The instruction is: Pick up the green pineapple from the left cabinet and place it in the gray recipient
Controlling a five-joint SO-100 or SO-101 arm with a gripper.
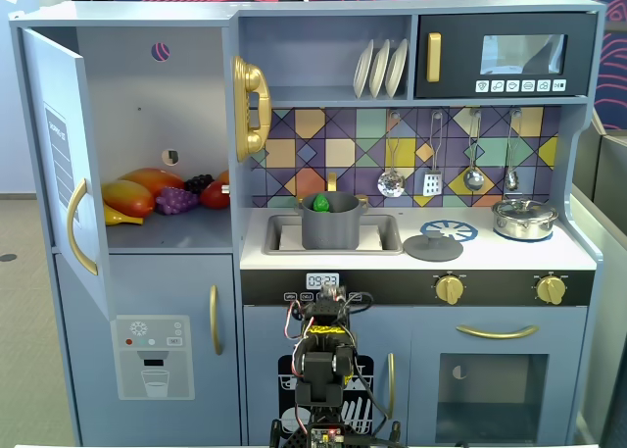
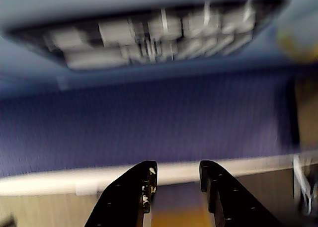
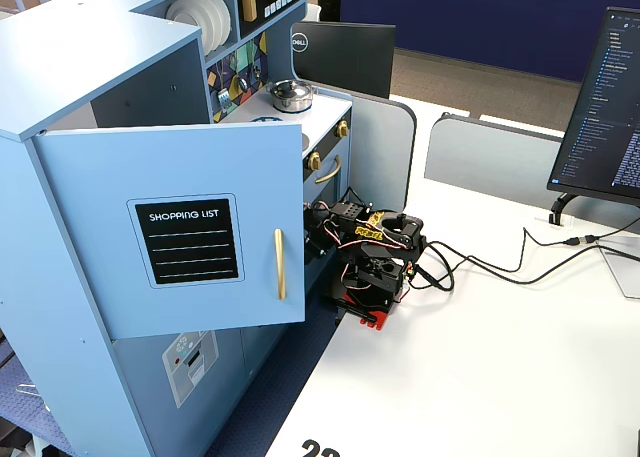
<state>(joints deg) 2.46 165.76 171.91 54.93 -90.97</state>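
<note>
The green pineapple (image 1: pixel 320 203) sits inside the gray recipient (image 1: pixel 330 227), which stands in the sink; only the pineapple's top shows above the rim. The left cabinet (image 1: pixel 167 85) has its blue door (image 1: pixel 64 164) swung open. It also shows from the side in the other fixed view (image 3: pixel 200 237), where the door hides the pot and pineapple. My arm (image 1: pixel 326 355) is folded low in front of the kitchen, well below the sink. In the wrist view my gripper (image 2: pixel 178 170) has its black fingers apart with nothing between them.
An orange-yellow mango (image 1: pixel 132 195), purple grapes (image 1: pixel 176 201) and other fruit lie on the cabinet shelf. A gray lid (image 1: pixel 433 246) and a shiny silver pot (image 1: pixel 524 219) stand on the counter. A monitor (image 3: pixel 605 107) and cables (image 3: pixel 500 262) are on the white table.
</note>
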